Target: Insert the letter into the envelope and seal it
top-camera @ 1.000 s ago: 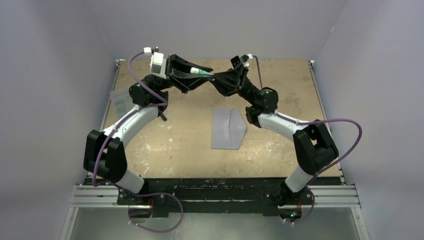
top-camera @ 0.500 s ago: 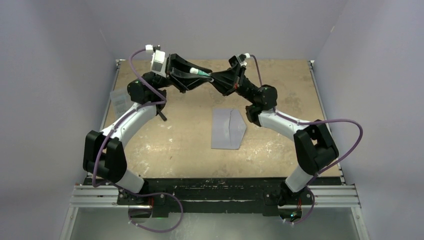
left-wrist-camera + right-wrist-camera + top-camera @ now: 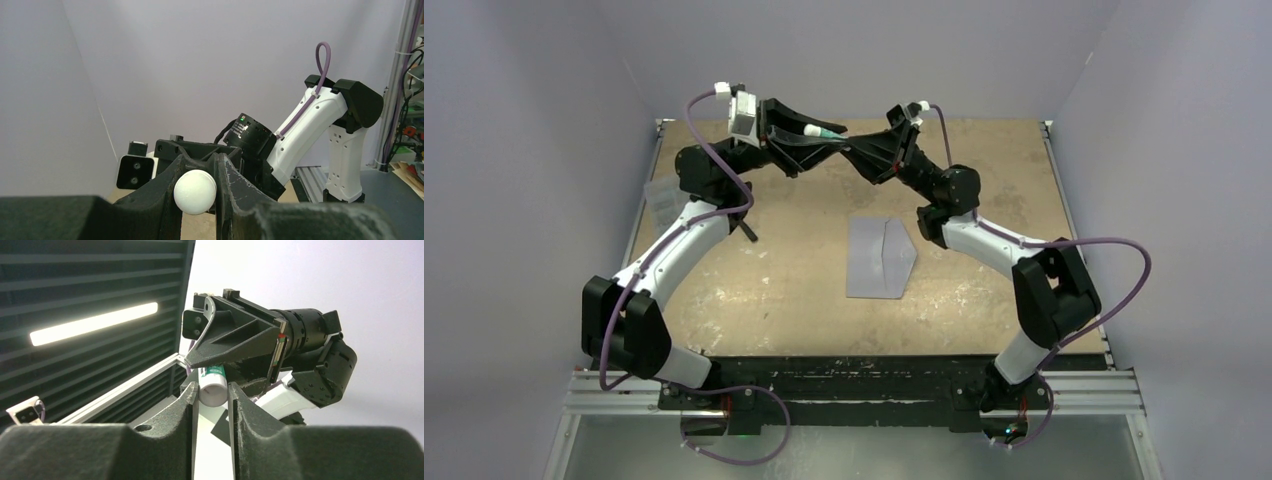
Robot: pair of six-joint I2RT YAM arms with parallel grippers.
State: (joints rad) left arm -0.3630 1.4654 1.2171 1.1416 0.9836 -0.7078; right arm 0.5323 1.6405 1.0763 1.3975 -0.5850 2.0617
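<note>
The grey-blue envelope lies flat on the table's middle, its pointed flap toward the right. The peach-tan letter is not in view. Both grippers are raised above the table's back, meeting tip to tip on a white and green glue stick. My left gripper is shut on one end, whose round white end shows between its fingers. My right gripper is shut on the other white end, seen between its fingers.
A clear ribbed plastic box sits at the table's left edge, beside the left arm. Grey walls stand on the left, back and right of the worn tan table.
Both grippers, together with the glue stick, have shifted a little toward the back. The left arm has moved a little. The envelope has not moved.
</note>
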